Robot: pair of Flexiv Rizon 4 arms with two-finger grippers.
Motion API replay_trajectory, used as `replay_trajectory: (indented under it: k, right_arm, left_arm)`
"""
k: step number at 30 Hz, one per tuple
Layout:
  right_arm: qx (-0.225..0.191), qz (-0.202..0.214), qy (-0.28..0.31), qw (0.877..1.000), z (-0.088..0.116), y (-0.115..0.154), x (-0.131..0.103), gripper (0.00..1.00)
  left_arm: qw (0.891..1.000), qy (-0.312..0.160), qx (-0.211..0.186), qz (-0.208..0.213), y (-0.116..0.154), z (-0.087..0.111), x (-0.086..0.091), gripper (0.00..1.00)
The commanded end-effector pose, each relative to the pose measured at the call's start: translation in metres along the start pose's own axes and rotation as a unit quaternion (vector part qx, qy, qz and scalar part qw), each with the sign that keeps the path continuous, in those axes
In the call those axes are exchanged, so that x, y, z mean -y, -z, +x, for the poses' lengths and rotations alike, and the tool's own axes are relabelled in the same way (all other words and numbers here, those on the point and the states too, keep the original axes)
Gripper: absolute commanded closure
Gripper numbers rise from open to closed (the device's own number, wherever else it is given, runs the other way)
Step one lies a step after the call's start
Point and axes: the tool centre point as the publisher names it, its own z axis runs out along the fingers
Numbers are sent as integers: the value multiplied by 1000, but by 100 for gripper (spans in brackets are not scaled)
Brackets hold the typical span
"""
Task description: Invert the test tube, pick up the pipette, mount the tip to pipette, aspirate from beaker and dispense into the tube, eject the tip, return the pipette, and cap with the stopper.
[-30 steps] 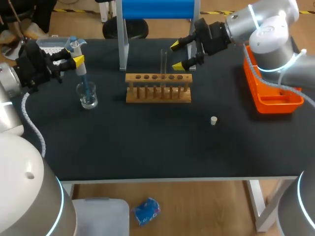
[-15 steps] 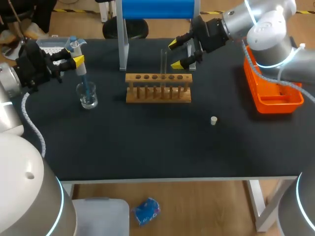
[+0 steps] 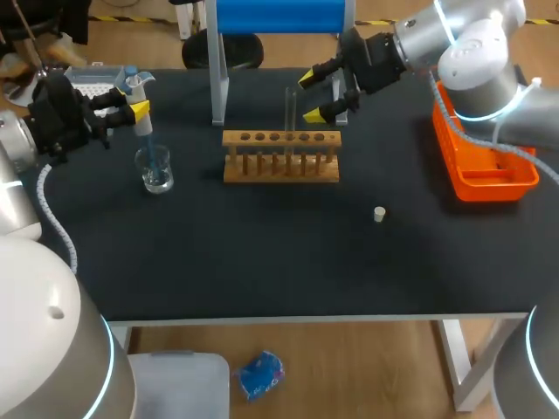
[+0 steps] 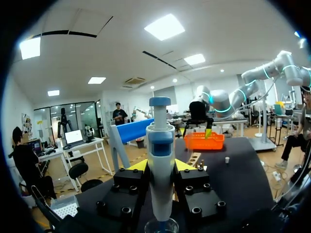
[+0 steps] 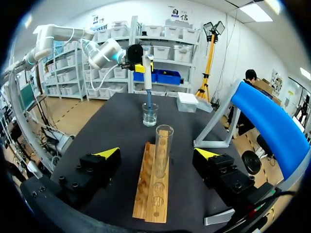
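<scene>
Step in hand: by my reading, aspiration. The tip is mounted and dipped in the liquid.
Left gripper: clamped on the body of the pipette, a finger on each side, holding it upright with the plunger on top.
Beaker: on the table at the left, straight under the left gripper. The pipette's tip reaches down into it.
Test tube: upright and mouth up in the wooden rack at mid-table.
Right gripper: fingers spread wide, one either side of the tube and touching neither, so it holds nothing.
Deciding relation: the tube stands to the right of the beaker, its long axis vertical like the pipette's. The left arm would have to lift the tip clear, carry it right and come down over the open mouth — a narrow target.
Stopper: on the bare table in front of the rack, nearer the right arm.
</scene>
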Motion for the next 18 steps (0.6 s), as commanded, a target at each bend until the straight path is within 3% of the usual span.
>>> replay_trajectory:
  k: [1, 18]
  right_arm:
    - [0, 1, 0, 1000, 0, 1, 0, 0]
    - [0, 1, 0, 1000, 0, 1, 0, 0]
  left_arm:
    - [1000, 0, 5, -9, 1, 5, 6, 100]
    - [1000, 13, 13, 0, 3, 8, 30, 100]
